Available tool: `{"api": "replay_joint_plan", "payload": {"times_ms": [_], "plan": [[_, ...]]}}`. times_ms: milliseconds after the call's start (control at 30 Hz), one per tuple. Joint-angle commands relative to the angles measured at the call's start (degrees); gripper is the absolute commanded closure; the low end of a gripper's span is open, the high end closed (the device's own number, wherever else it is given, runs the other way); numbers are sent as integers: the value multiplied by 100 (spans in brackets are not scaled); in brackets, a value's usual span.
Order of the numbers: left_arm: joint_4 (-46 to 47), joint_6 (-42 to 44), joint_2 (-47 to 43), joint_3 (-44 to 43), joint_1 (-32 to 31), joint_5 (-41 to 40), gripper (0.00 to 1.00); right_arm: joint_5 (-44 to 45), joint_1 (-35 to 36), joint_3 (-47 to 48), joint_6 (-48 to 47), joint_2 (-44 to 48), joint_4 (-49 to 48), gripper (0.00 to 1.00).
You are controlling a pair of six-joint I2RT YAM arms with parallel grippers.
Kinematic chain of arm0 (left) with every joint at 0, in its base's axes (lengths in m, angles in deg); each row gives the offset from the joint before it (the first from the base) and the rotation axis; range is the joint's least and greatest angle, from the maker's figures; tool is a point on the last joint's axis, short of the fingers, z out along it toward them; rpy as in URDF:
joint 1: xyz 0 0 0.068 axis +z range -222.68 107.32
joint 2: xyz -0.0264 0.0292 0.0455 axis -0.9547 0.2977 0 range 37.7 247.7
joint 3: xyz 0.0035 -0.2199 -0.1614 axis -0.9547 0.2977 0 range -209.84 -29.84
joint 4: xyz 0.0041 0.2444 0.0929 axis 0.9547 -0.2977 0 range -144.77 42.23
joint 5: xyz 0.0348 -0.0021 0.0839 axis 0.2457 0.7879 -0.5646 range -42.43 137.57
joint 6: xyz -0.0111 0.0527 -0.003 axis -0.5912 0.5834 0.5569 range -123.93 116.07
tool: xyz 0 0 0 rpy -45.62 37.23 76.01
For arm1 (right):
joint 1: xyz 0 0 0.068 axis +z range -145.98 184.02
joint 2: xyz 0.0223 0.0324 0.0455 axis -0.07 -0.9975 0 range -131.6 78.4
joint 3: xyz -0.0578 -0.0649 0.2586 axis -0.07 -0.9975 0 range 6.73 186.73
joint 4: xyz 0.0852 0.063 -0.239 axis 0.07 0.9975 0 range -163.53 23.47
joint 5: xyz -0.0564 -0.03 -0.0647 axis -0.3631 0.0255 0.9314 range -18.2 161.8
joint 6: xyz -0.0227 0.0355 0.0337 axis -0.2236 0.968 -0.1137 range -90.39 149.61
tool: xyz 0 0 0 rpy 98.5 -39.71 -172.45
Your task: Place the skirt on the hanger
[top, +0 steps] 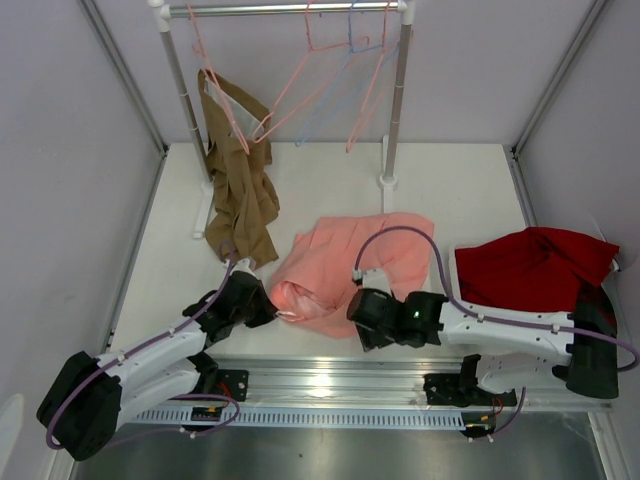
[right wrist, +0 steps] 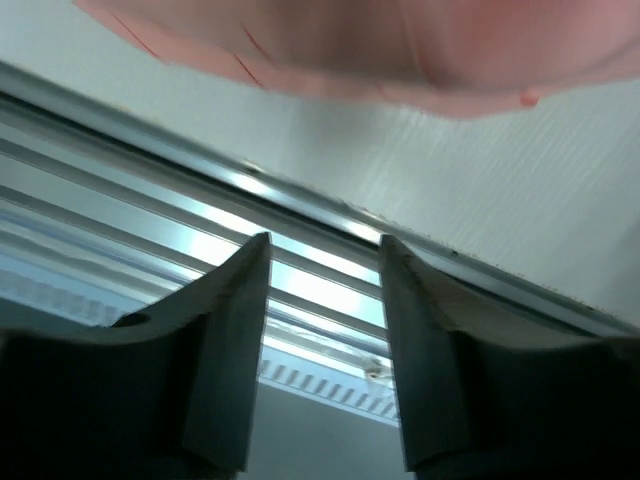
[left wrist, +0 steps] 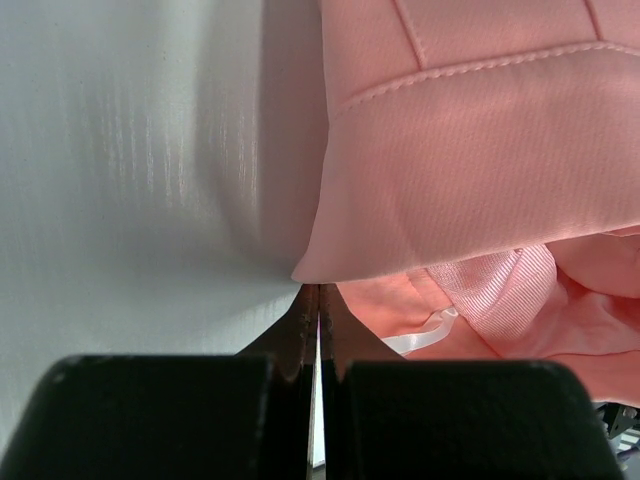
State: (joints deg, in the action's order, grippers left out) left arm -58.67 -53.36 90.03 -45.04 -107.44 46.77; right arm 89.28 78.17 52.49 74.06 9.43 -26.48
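the skirt (top: 345,265) lies crumpled on the tabletop (top: 450,190) between both arms. its waistband corner sits at the tip of the left pincer (left wrist: 318,292), which is pressed together on it. the right pincer (right wrist: 323,245) is spread, empty.

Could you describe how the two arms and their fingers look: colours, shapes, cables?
Both arms have white links and bulky black joints. A thin purple cable loops over the right arm; another follows the left arm. A small green light glows on the right wrist. The fingers are dark and tapered.
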Motion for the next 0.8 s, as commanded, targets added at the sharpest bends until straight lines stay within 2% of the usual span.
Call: {"api": "replay_joint_plan", "payload": {"times_ms": [0,67,167,333,467,533,633,733,767], "plan": [[158,127,-83,-18,-30,36,100,572,-444,1187,-418,-54,155,41],[149,109,-101,-18,-30,36,100,783,-768,1899,-848,-432,278,31],[79,109,-215,-27,-30,36,100,968,-1120,2656,-1279,-1021,323,23],[-62,162,-338,-97,-22,9,100,539,-1561,3009,-1886,-1829,121,22],[-27,162,-347,-97,-22,9,100,73,-1527,2738,-1922,-2121,24,28],[34,162,-277,-80,-22,36,100,-7,-1430,2465,-1835,-2068,24,30],[105,170,-224,-62,-30,36,100,72,-1220,2157,-1545,-1788,190,37],[149,179,-180,-9,-30,36,100,46,-1053,1816,-1185,-1358,340,49],[175,188,-171,-9,-30,36,100,37,-1008,1710,-1088,-1252,419,56]]}}
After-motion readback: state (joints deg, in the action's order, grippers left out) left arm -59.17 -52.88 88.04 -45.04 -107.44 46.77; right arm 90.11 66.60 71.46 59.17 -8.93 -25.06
